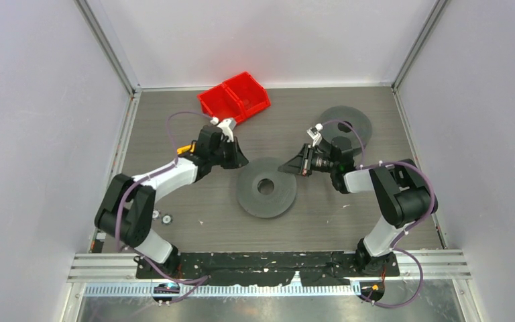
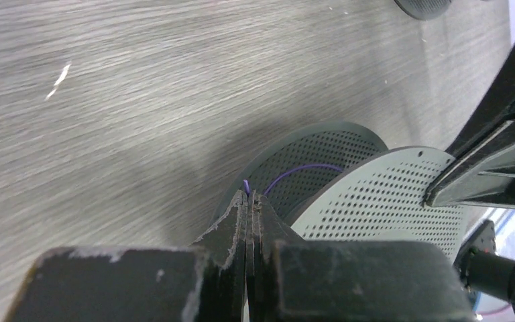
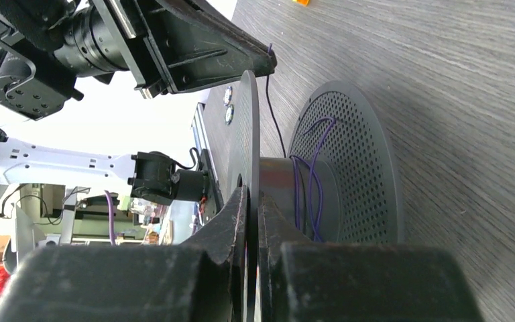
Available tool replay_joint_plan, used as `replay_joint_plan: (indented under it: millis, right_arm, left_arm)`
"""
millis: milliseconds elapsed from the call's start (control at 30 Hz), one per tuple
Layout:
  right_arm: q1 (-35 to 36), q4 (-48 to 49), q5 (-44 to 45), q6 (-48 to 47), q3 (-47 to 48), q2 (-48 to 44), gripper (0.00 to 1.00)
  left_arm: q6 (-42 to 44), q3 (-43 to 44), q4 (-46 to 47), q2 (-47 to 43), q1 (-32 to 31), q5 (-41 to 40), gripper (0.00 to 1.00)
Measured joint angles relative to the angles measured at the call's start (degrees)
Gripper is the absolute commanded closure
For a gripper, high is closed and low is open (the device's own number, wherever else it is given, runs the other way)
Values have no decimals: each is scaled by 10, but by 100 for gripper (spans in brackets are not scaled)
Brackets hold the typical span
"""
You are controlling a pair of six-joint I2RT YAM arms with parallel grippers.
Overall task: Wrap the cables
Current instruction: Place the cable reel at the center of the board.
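The left fingers (image 2: 236,225) are pinching the thin cable (image 2: 300,168), which is looping around the grey spool (image 1: 249,200) lying mid-way across the desk (image 1: 322,225), while the right fingers (image 3: 236,218) are clamping its upper flange.

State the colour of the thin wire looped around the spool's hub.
Purple. The wire shows best in the right wrist view, against the dark grey spool.

The worktop (image 1: 174,121) is grey with a fine, streaked wood grain. The spool (image 1: 265,187) is dark grey, its flanges dotted all over with small holes, and the cable (image 3: 312,181) on its core is violet. Beyond the spool to the left, the bin (image 1: 234,98) is bright red. Beyond it to the right, a second disc (image 1: 346,124) is the same dark grey. The left tool (image 2: 251,196) and right tool (image 3: 253,194) are scuffed black.
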Motion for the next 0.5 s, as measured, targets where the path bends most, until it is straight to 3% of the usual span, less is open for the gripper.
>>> replay_joint_plan:
  millis: [333,500]
  right_arm:
    - [1,-53,-12,-18,27,21,95]
    - [1,-83,-12,-30,35,21,95]
  left_arm:
    - [51,127,-11,150,19,182,100]
    - [65,163,-29,191,22,233,95]
